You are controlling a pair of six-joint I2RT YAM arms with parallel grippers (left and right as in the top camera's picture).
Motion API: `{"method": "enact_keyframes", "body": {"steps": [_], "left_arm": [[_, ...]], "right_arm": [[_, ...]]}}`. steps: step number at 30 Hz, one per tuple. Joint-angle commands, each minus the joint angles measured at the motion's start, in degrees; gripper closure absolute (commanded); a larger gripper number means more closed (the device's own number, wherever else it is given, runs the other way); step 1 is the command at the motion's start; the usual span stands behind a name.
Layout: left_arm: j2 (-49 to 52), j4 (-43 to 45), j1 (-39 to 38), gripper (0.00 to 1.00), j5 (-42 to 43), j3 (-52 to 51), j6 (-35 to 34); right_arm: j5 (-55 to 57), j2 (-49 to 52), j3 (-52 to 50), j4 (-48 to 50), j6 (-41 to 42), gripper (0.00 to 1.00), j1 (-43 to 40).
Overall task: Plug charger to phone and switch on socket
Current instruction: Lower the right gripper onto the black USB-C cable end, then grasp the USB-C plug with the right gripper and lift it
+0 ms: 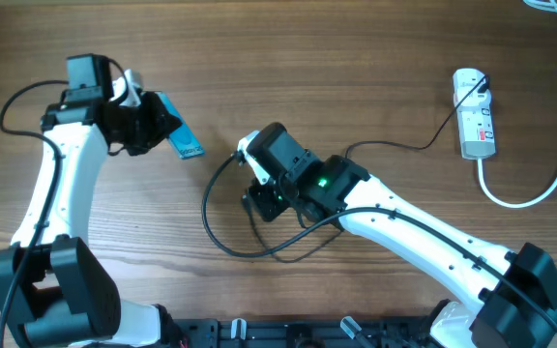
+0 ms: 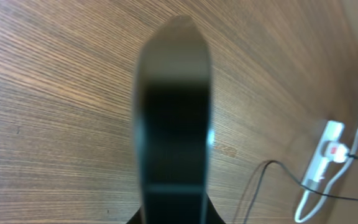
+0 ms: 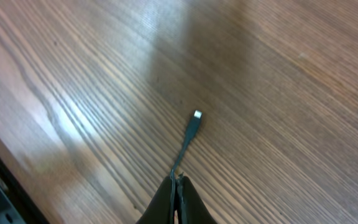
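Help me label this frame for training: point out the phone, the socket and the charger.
phone [image 1: 184, 140], overhead view, on its blue screen.
socket [image 1: 475, 116], overhead view, middle of its white body.
charger [image 3: 196, 115], right wrist view, on its metallic connector tip.

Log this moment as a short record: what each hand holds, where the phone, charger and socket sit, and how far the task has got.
left hand: shut on phone, upper left of table
right hand: shut on charger, just behind its connector tip
connection: connector tip free, well apart from phone, not plugged in
socket: far right, charger's black plug in it
socket power: cannot tell on or off
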Motion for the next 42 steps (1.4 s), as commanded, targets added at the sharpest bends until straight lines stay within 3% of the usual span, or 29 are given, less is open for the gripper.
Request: {"method": "enact_keyframes", "body": {"steps": [1, 5, 9, 18, 20, 21, 22, 24, 28, 32, 37, 42], "left_arm": [[-0.72, -0.63, 1.22, 0.96, 4.85, -0.02, 0.2], [-0.72, 0.15, 1.11, 0.96, 4.83, -0.02, 0.33], [-0.72, 0.28, 1.11, 0.96, 4.24, -0.02, 0.35], [-0.72, 0.31, 1.11, 0.96, 2.21, -0.02, 0.35], [-0.72, 0.28, 1.11, 0.96, 2.19, -0.02, 0.35], [-0.72, 0.28, 1.11, 0.96, 2.19, -0.02, 0.35], [-0.72, 0.28, 1.11, 0.96, 2.19, -0.02, 0.35], [-0.72, 0.26, 1.11, 0.96, 2.19, -0.02, 0.35], [-0.72, -0.04, 1.11, 0.96, 2.16, -0.02, 0.35], [-0.72, -0.15, 1.11, 0.96, 1.97, -0.02, 0.35], [-0.72, -0.74, 1.11, 0.96, 1.33, -0.02, 0.37], [-0.72, -1.2, 1.11, 0.96, 0.5, -0.02, 0.33]], "right_arm": [[2.58, 3.41, 0.59, 0.15, 2.97, 0.96, 0.2], [2.43, 8.44, 0.59, 1.11, 2.75, 0.96, 1.29], [2.43, 13.44, 0.59, 3.13, 2.75, 0.82, 3.56], [5.46, 22.08, 0.57, 7.89, 2.86, 0.66, 5.05], [6.12, 22.82, 0.57, 8.15, 2.8, 0.67, 5.05], [7.23, 22.93, 0.57, 8.15, 2.8, 0.73, 5.05], [9.35, 22.93, 0.57, 7.96, 2.82, 0.9, 5.05], [16.72, 22.91, 0.59, 6.54, 3.02, 0.95, 4.98], [28.24, 22.88, 2.67, -0.11, 5.55, 0.96, 3.13], [32.0, 22.88, 3.74, -3.98, 0.48, 0.96, -0.55], [31.52, 22.91, 3.72, -11.17, -1.31, 0.96, -7.21], [18.86, 22.91, 3.72, -12.81, -1.09, 0.96, -14.03]]}}
